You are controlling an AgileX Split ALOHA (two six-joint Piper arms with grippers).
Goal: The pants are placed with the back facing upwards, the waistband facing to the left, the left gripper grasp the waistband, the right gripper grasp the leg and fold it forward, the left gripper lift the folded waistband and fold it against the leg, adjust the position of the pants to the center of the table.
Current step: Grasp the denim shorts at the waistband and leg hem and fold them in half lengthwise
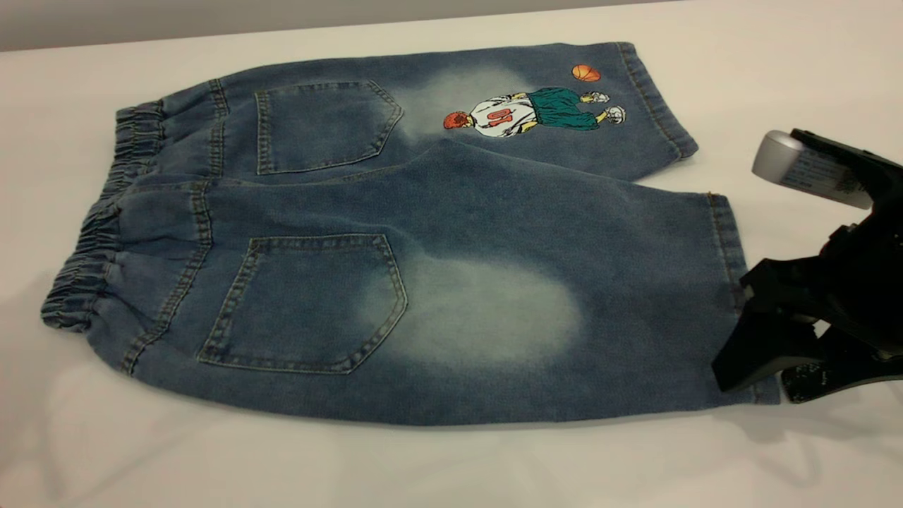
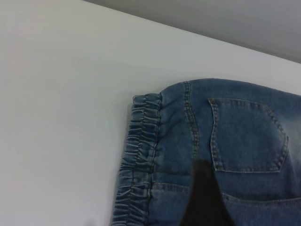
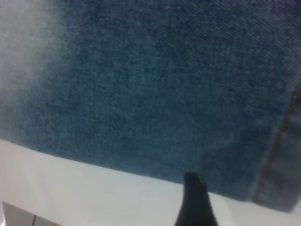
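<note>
The blue denim pants (image 1: 423, 233) lie flat on the white table (image 1: 451, 466), back pockets up, with the elastic waistband (image 1: 99, 247) at the left. The leg (image 1: 635, 282) with the pale oval patch is the near one; the far leg carries the basketball-player print (image 1: 529, 113). My right gripper (image 1: 765, 384) is open, low at the near corner of that leg's hem (image 1: 726, 240); one fingertip (image 3: 193, 188) shows at the fabric's edge. My left gripper (image 2: 235, 221) is out of the exterior view; it is held open high above the table, pointing towards the waistband end of the pants.
Bare white tabletop surrounds the pants on all sides. The table's far edge (image 1: 211, 32) runs behind them, with a grey wall beyond.
</note>
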